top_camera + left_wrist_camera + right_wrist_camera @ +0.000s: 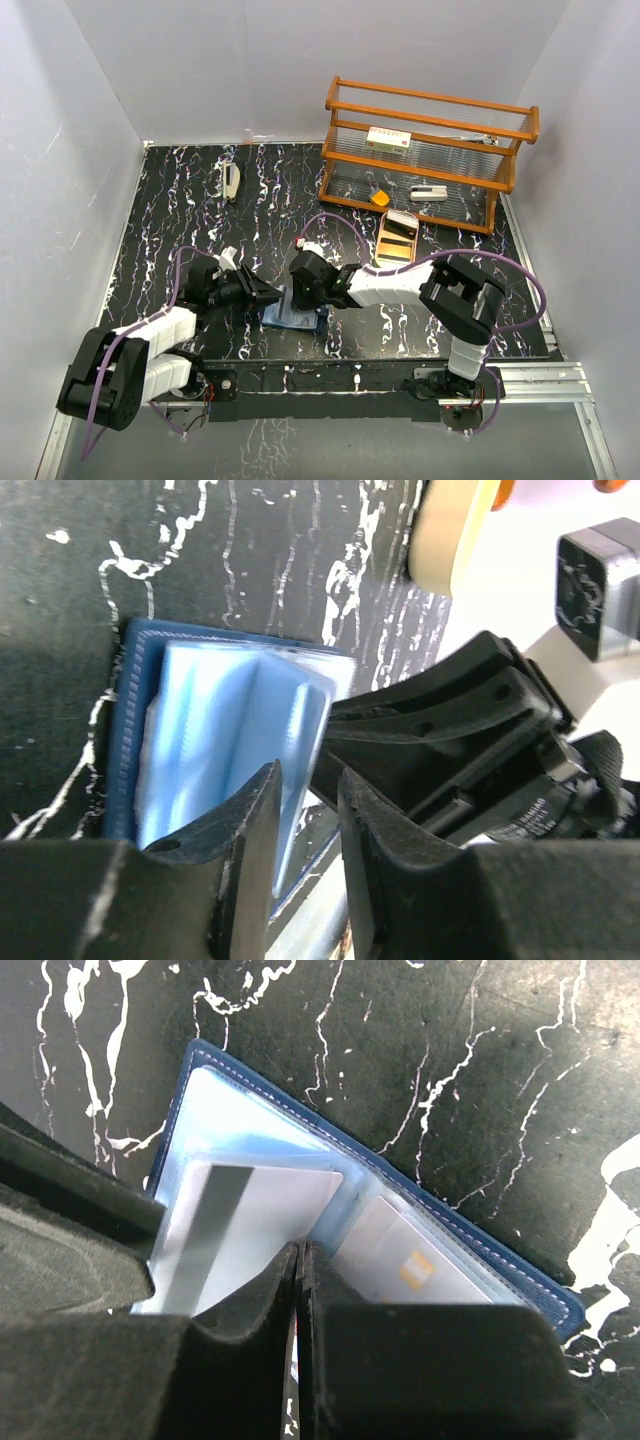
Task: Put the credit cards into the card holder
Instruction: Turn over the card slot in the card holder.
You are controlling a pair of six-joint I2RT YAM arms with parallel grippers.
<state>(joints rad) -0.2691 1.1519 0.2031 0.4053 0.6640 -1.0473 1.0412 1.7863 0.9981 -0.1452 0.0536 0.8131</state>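
Left fingers (250, 825) a narrow gap apart, low over the table (180, 200), with a pale blue inner leaf of the card holder (215, 710) down in that gap and against one finger; clamped or merely touching, cannot tell. Right fingers (400, 1350) pressed almost together, a thin pale sliver in the seam, card edge or plastic leaf not clear. Left gripper (275, 293) and right gripper (298, 290) tip to tip over the card holder, open and flat on the black marbled table near the front edge, between the two arms. Seen from the right wrist: in one pocket a silver card (260, 1210) with a grey stripe, in the other a second card (415, 1270) with a gold chip. Farther back, right of centre, a gold tray (398, 262), contents too small to tell. Behind it a wooden rack (425, 150) with small items on its shelves. Far left, near the back wall, a small white object (230, 182), well apart from the rest
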